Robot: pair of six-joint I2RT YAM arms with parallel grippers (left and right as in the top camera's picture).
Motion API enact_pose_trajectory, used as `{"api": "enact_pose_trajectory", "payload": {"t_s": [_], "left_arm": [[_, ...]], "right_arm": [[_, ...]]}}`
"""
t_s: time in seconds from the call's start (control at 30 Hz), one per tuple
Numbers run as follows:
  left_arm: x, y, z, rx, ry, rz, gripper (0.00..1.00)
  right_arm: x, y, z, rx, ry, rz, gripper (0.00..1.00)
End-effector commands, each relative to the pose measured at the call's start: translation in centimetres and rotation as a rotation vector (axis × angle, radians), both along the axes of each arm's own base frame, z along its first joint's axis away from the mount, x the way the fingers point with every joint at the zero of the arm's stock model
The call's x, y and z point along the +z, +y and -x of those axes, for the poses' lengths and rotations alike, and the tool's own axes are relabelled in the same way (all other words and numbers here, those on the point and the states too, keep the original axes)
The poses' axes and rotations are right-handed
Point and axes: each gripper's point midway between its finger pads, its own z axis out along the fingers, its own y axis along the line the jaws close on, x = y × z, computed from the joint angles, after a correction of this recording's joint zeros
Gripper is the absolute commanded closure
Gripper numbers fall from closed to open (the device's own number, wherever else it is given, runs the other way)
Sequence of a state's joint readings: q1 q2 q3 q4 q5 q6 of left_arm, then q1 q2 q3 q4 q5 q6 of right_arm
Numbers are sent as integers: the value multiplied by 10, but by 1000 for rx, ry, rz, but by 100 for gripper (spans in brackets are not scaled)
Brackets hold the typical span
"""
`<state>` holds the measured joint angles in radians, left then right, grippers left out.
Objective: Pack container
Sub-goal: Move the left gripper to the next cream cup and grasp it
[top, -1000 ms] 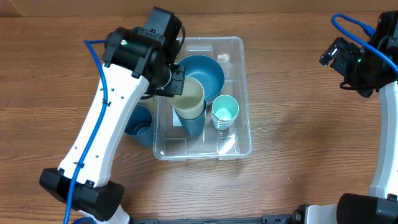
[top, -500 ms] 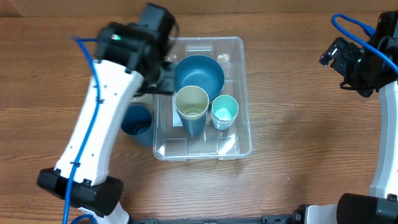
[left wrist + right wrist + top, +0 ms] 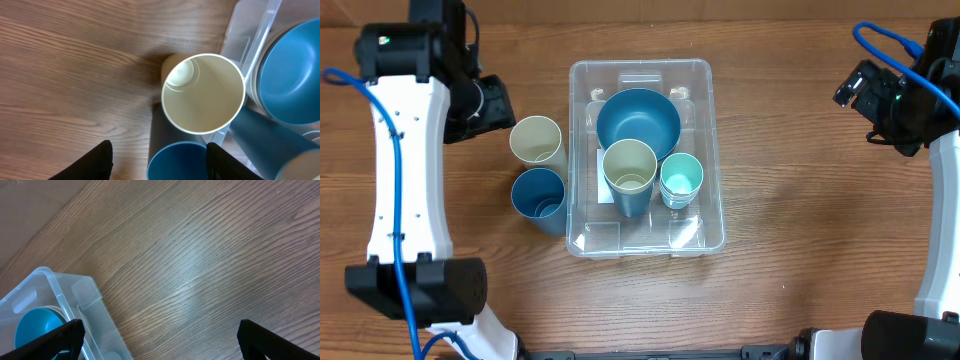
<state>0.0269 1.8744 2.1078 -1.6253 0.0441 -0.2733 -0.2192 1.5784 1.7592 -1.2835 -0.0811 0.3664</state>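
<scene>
Packing looks partway done to me: the clear container (image 3: 620,235) sits mid-table holding a blue bowl (image 3: 638,122) and a teal cup (image 3: 681,178), while a cream cup (image 3: 536,140) and a blue cup (image 3: 539,193) stand just left of it. My left tool (image 3: 159,152) hovers above the cream cup, fingers spread, empty; next it must drop and pinch that rim. My right tool (image 3: 161,335), also spread, hangs far right. The container's white label (image 3: 603,165) shows no readable writing.
</scene>
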Motion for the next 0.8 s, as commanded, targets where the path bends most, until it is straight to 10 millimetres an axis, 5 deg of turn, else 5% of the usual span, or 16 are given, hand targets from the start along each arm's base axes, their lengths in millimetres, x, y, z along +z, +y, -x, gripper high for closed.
{"api": "enact_pose_trajectory", "payload": {"t_s": [0.0, 0.2, 0.37, 0.63, 0.77], "left_arm": [[-29, -10, -5, -52, 72, 48, 41], [-66, -10, -10, -49, 173, 51, 44], [-91, -9, -16, -48, 233, 53, 57], [-103, -9, -25, -45, 229, 53, 89], [-103, -2, -27, -3, 224, 25, 96]], "right_arm": [[5, 1, 1, -2, -15, 0, 0], [5, 1, 1, -2, -16, 0, 0], [5, 1, 1, -2, -16, 0, 0], [5, 1, 1, -2, -16, 0, 0], [5, 1, 1, -2, -16, -1, 0]]}}
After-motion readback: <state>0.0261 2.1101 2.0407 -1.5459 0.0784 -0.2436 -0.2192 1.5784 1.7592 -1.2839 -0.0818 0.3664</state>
